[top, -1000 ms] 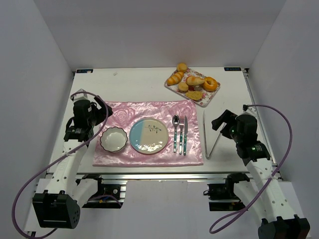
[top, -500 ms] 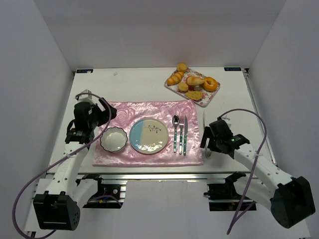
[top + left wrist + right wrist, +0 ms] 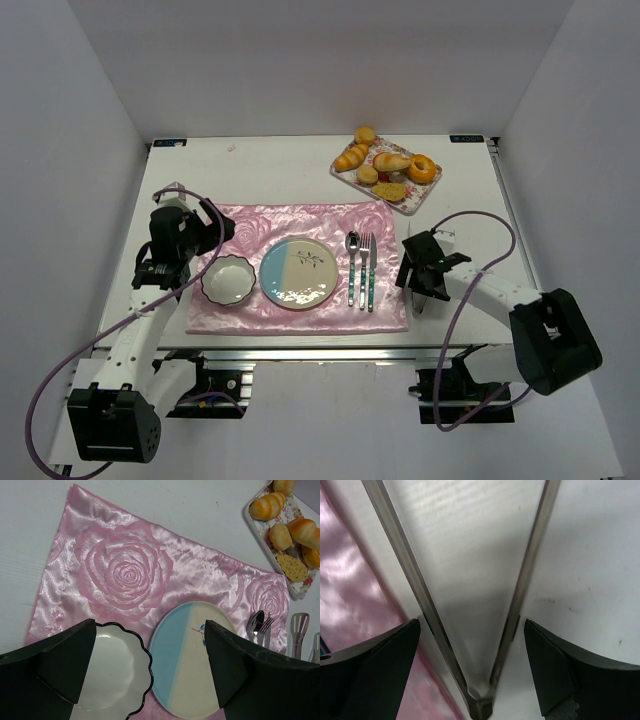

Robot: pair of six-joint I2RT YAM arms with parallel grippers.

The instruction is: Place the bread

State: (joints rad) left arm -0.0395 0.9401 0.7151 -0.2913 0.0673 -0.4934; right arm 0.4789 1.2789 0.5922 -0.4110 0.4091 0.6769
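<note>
R hand [image 3: 416, 285], fingers apart, straddles the tongs [image 3: 412, 580] on the surface beside the mat [image 3: 300, 215], their long axis pointing fwd toward the bread [image 3: 392, 161] on the far tray [image 3: 421, 193], well apart; R arm's nearer.

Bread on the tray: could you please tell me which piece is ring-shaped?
The orange-brown ring at the right end of the tray; it alone has a hole, and the others are solid.
</note>
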